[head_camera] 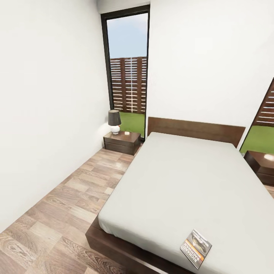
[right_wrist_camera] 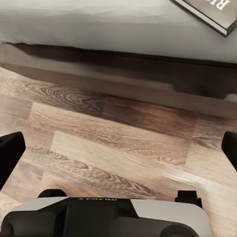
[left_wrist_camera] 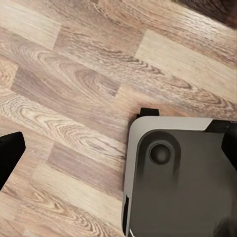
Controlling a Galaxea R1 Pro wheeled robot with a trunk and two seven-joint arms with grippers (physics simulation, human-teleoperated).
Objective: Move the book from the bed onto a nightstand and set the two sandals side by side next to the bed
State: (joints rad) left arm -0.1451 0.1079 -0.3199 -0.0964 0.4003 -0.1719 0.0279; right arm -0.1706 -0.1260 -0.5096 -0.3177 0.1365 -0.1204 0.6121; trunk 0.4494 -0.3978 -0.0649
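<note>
Approaching the bed [head_camera: 182, 182] | book [head_camera: 196, 248] lies near its foot edge | both grippers spread, empty | next — reach, grasp book

A bedroom in a home, in a simulator's render; a large low bed [head_camera: 190, 190] with a dark brown frame, plain headboard and bare pale mattress takes up most of it; a dark wooden nightstand [head_camera: 122, 142] stands at each side of the headboard, the left one carrying a small lamp [head_camera: 114, 121]; white walls, wood-plank floor [head_camera: 57, 224], and a tall dark-framed window [head_camera: 127, 72] showing grass and a slatted fence
</note>
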